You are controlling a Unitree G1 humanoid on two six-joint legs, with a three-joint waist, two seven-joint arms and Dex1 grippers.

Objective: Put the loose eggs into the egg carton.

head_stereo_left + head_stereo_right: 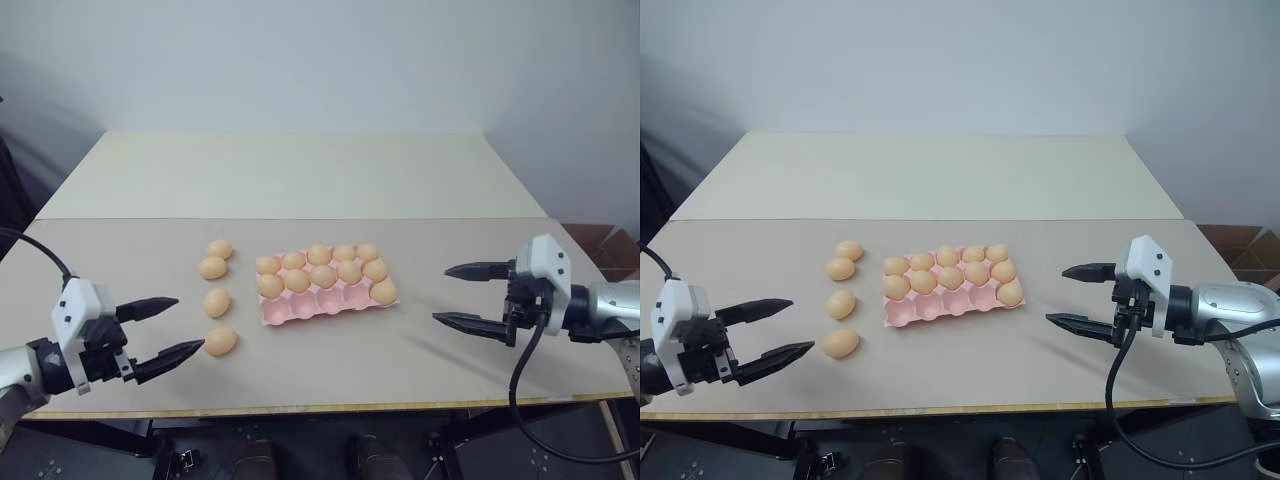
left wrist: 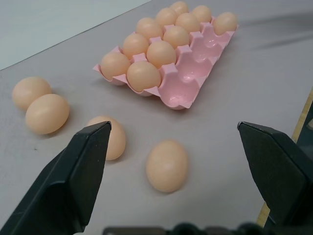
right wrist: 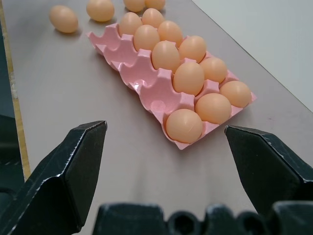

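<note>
While both arms reach in over the table from the sides, most of what you see is a big tan table [image 1: 420,330] with a thin wooden-looking strip along the front edge, pushed up against a second, paler cream table [image 1: 300,175] behind it, and a plain whitish wall [image 1: 320,60] behind that. Off to the right past the table corner sits a brown cardboard box [image 1: 612,250], and the floor under the front edge looks dark. The pink egg carton [image 1: 322,302] sits about mid-table, slightly angled, with eleven eggs in it: the back two rows are full, and the front row has just one egg at the right end, four cups bare. Four loose eggs [image 1: 217,302] lie on the table just left of the carton, two touching each other at the back, one in the middle, one nearest the front. The left gripper [image 1: 168,328] is spread wide with nothing in it, hovering close to that nearest egg [image 2: 167,165]. The right gripper [image 1: 462,295] is also wide open and empty, well apart from the carton's right end.
</note>
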